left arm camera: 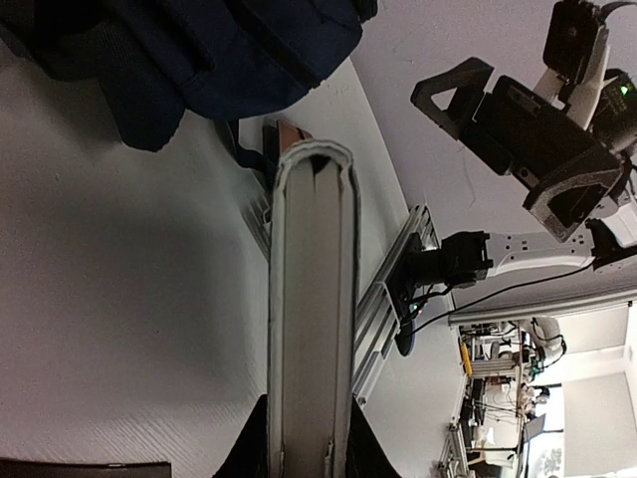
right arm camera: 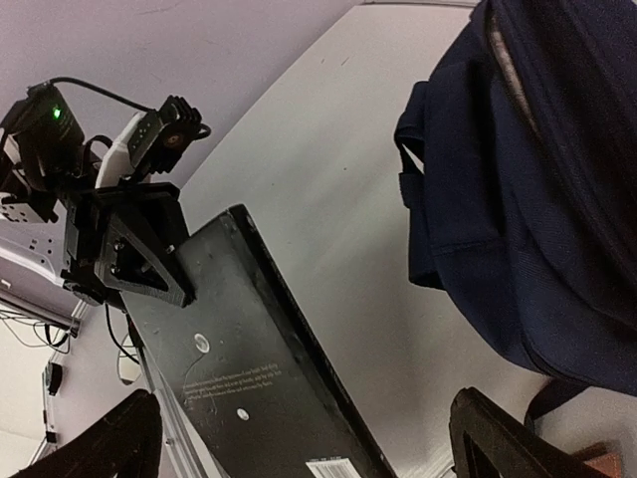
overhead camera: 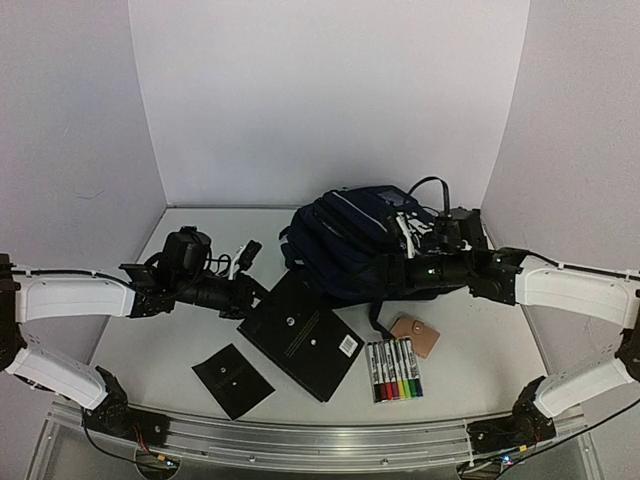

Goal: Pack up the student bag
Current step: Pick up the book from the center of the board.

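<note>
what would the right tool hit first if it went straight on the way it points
Probably the large black hardcover book that the left tool grips; it lies straight ahead of the right tool, though depth is unclear.

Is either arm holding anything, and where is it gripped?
The left gripper clamps the black book by one edge, near a corner; the right gripper is open, empty.

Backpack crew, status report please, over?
Left claw shut on black book, one edge raised. Right claw open at student bag. Markers, wallet off to the side.
</note>
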`<control>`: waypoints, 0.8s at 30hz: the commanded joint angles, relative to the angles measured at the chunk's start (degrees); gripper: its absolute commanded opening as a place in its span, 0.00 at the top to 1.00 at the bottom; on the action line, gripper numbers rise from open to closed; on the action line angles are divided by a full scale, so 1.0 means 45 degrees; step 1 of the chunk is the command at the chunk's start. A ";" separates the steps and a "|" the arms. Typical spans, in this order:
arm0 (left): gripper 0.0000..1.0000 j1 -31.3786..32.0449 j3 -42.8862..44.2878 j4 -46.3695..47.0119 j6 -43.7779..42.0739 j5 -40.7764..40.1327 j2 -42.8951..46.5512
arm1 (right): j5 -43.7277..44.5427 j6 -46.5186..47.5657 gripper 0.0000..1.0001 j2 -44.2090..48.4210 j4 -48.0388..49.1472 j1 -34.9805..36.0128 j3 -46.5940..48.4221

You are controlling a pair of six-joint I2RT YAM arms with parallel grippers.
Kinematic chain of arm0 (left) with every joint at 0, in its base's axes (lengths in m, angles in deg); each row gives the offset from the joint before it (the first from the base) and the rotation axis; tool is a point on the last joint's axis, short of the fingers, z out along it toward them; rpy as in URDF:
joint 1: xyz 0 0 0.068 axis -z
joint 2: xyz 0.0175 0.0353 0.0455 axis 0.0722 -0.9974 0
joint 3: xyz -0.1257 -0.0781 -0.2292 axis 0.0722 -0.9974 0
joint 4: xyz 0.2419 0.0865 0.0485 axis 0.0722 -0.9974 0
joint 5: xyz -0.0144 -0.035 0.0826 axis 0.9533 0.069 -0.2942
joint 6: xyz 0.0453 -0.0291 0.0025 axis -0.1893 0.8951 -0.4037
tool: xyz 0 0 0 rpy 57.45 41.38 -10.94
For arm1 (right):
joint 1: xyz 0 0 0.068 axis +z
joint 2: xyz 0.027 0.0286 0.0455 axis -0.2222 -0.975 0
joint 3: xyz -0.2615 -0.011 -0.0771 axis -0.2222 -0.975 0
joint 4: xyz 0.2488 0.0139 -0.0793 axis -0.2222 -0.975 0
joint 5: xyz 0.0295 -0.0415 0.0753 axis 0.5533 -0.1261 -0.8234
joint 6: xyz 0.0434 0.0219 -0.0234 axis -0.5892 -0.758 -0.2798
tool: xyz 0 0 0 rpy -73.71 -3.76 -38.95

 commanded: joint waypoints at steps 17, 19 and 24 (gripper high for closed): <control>1.00 -0.1080 -0.0963 0.9526 0.3758 -0.1281 0.1817 | -0.0010 -0.5960 0.02 0.1310 0.7925 -0.0775 -0.3881; 1.00 -0.1078 -0.0922 0.9666 0.3746 -0.1328 0.1889 | -0.0536 -0.6518 0.02 0.0829 0.9067 -0.0775 -0.4099; 1.00 -0.1087 -0.1031 1.1050 0.3990 -0.1080 0.1762 | -0.2264 -0.7840 0.05 -0.0634 1.1510 -0.0757 -0.3827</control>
